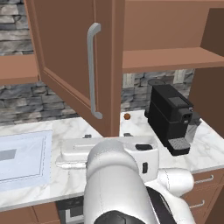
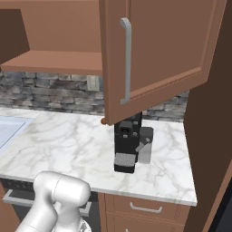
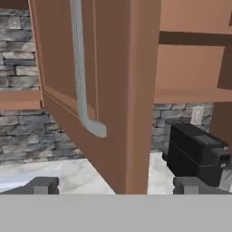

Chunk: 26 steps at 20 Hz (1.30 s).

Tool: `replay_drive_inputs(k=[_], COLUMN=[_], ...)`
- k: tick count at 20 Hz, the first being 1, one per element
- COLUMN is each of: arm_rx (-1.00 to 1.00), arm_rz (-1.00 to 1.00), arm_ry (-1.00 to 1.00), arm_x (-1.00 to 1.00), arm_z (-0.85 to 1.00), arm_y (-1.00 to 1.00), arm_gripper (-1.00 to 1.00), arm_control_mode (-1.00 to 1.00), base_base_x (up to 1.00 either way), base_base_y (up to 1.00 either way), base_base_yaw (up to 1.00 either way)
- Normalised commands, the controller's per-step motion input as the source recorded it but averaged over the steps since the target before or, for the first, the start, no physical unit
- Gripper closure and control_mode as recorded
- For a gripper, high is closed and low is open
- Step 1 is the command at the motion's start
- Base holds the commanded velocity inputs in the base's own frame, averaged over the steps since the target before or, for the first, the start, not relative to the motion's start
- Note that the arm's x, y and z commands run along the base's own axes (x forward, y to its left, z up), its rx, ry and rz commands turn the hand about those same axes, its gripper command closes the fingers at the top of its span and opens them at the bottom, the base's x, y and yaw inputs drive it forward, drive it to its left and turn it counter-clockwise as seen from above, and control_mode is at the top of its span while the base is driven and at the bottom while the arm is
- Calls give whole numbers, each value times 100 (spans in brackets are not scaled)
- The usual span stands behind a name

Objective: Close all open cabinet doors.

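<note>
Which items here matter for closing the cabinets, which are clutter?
Job:
open cabinet door
its silver handle
hand, fingers spread

Clutter:
black coffee machine
small brown ball
sink
drawers

Reddish-brown cabinet door [image 1: 65, 65] with silver handle [image 1: 92, 70], white grey-veined marble counter [image 2: 77, 145], grey stone wall [image 2: 50, 93], black coffee machine [image 1: 171, 117], brown drawers [image 2: 145, 208].

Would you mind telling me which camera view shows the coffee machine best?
The left base view: the coffee machine stands whole and unobstructed on the counter. In the right base view the open cabinet door hides its top; the hand view catches it near the frame's edge.
</note>
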Motion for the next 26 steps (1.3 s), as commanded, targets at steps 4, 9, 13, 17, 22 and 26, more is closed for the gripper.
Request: replay_drive_inputs(k=[4,9,13,17,22,26], arm_rx=[0,0,0,-1,0,0], arm_rz=[0,-4,-10,-14,-17,-18], arm_ry=[-20,-10,-4,-1,0,-1], arm_x=[65,17,0,-1,-16,-20], arm_z=[-8,-23,-7,0,2,1], arm_y=[42,52,49,26,18,9], arm_gripper=[-100,-100,-100,-100,-100,-100], arm_control_mode=[-100,-100,-100,-100,-100,-100], base_base_x=[0,0,0,0,0,0], base_base_y=[0,0,0,0,0,0], base_base_yaw=[0,0,0,0,0,0])
